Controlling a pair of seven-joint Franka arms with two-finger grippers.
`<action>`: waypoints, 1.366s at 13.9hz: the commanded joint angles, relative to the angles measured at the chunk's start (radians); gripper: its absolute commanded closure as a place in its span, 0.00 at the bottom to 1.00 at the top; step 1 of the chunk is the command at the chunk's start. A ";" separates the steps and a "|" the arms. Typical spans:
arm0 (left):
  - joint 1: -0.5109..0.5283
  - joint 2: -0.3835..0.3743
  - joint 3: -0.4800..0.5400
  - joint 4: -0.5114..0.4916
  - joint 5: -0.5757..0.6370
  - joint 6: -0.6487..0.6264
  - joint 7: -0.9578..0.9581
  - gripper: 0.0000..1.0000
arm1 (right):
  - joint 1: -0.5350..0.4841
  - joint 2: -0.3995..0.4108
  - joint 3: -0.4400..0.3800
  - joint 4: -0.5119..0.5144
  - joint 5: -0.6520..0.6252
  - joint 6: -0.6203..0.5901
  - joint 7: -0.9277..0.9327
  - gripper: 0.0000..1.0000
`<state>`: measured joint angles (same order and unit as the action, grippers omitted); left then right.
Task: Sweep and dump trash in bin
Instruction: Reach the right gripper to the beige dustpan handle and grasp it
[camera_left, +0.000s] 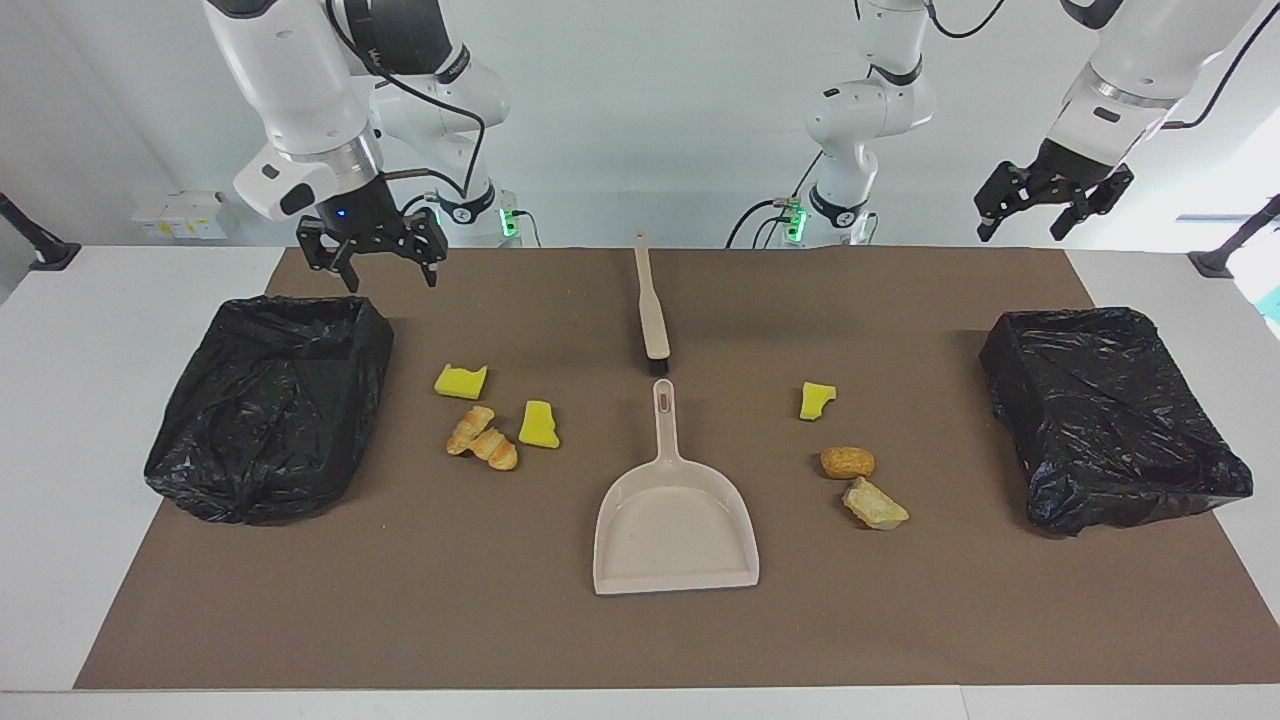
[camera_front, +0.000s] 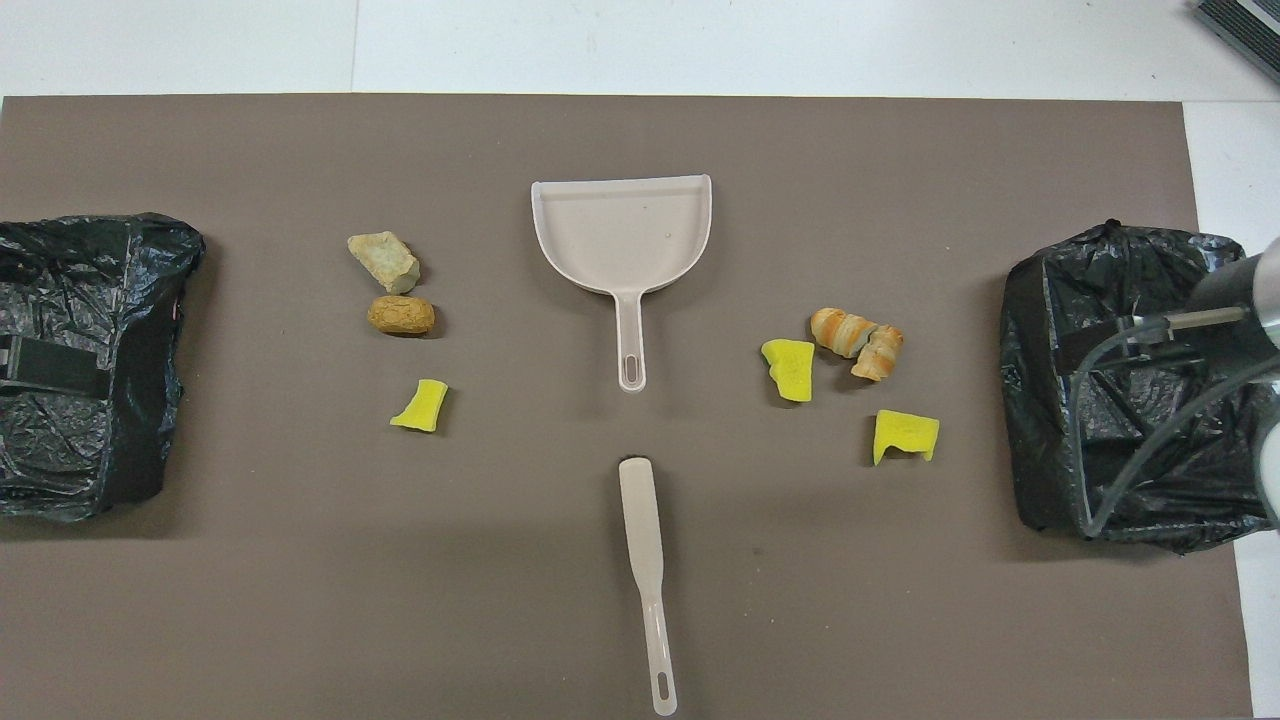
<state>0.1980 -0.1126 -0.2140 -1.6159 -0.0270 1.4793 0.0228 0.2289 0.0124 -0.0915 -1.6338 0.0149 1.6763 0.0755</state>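
Observation:
The trash lies in two groups on the brown mat. Toward the right arm's end are two yellow sponge chunks (camera_left: 461, 381) (camera_left: 538, 424) and a croissant piece (camera_left: 482, 438). Toward the left arm's end are one yellow chunk (camera_left: 817, 400) and two bread pieces (camera_left: 847, 462) (camera_left: 874, 504). The beige dustpan (camera_left: 675, 525) lies mid-table, with the beige brush (camera_left: 650, 300) nearer to the robots. My right gripper (camera_left: 392, 272) is open and empty, in the air by the bin at the right arm's end. My left gripper (camera_left: 1025, 230) is open and empty, raised above the mat's edge.
Two bins lined with black bags stand at the mat's ends, one at the right arm's end (camera_left: 250, 470) (camera_front: 1040, 400) and one at the left arm's end (camera_left: 1110, 480) (camera_front: 150, 400). In the overhead view part of the right arm and its cable (camera_front: 1150, 400) hang over that bin.

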 joint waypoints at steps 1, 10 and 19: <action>0.001 0.002 -0.001 0.013 0.007 -0.008 0.006 0.00 | 0.052 0.061 -0.001 0.005 0.016 0.095 0.075 0.00; 0.003 0.002 -0.001 0.013 0.007 -0.008 0.006 0.00 | 0.222 0.388 0.015 0.150 0.076 0.360 0.263 0.00; 0.003 0.002 -0.001 0.013 0.007 -0.008 0.005 0.00 | 0.402 0.557 0.013 0.163 -0.058 0.563 0.517 0.40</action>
<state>0.1980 -0.1126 -0.2140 -1.6159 -0.0270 1.4793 0.0228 0.6282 0.5605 -0.0778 -1.4954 -0.0094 2.2398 0.5709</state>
